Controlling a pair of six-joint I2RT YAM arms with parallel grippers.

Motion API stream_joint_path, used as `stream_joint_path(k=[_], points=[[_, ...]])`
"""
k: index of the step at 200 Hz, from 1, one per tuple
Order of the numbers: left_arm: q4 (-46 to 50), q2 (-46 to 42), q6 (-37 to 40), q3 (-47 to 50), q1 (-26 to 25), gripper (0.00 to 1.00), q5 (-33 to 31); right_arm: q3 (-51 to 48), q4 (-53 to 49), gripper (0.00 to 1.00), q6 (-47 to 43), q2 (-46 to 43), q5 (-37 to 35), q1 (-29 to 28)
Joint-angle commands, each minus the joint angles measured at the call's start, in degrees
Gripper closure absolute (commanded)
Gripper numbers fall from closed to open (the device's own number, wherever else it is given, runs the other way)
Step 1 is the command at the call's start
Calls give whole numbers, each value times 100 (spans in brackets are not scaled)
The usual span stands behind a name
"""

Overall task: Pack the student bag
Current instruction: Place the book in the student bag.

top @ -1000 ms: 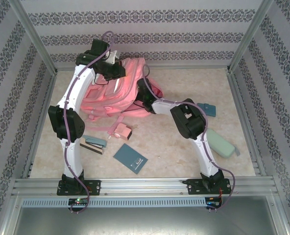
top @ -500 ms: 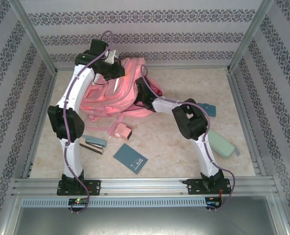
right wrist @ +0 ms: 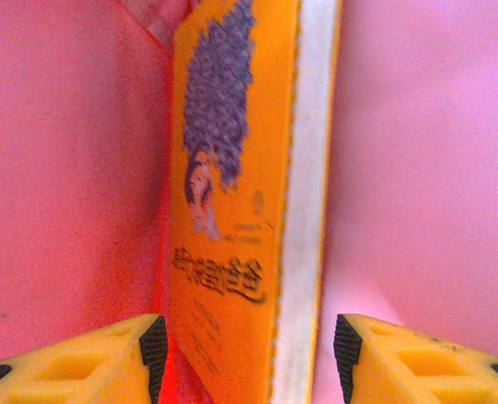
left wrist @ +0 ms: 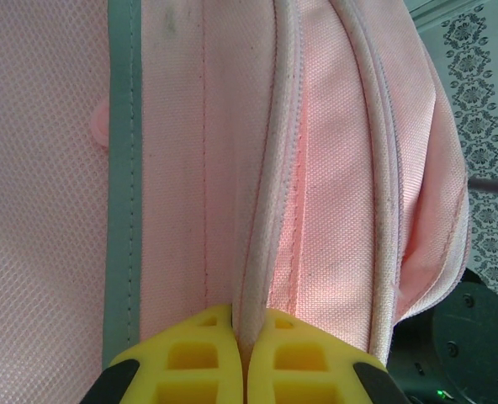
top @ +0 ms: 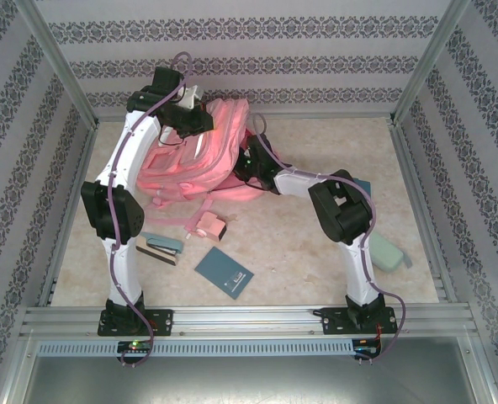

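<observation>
Pink fabric hides much of what we would like to see. From above, the right arm's wrist dips into the mouth of the student bag (top: 190, 164) and its tips are lost there. A mint case (top: 389, 253) is half covered by that arm's elbow, and a teal item (top: 363, 187) behind it is cut off too.

In the right wrist view the orange book (right wrist: 224, 168) has blurred lettering (we cannot read the title), and its lower end runs out of frame.

The bag lies slumped at the far left-centre of the desk (top: 316, 269), its far edge close to the back wall. In front of it, near the left arm, lie a small pink pouch (top: 209, 225), a short stack (top: 161, 247) and a blue notebook (top: 224, 272). The widest open stretch of desk is in the middle and to the right.

The left fingers (left wrist: 190, 358) are pressed together, pinching a pale piped seam (left wrist: 270, 210) of the bag. The right fingers (right wrist: 89, 349) stand spread inside the bag with pink lining on both sides. The book stands on edge between them, close to each, though whether either touches it we cannot tell.
</observation>
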State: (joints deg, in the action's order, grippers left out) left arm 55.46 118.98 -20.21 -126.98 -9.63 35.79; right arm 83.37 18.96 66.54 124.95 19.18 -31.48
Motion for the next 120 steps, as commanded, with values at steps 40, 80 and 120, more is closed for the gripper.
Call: stream_joint_path(k=[40, 80, 120], points=[[-659, -287, -72, 76, 58, 100, 435, 319, -103, 66, -19, 188, 173, -39], [-777, -387, -161, 195, 41, 100, 547, 767, -238, 80, 65, 667, 91, -145], [-823, -451, -180, 278, -9, 100, 639, 1686, -486, 84, 111, 1281, 261, -265]])
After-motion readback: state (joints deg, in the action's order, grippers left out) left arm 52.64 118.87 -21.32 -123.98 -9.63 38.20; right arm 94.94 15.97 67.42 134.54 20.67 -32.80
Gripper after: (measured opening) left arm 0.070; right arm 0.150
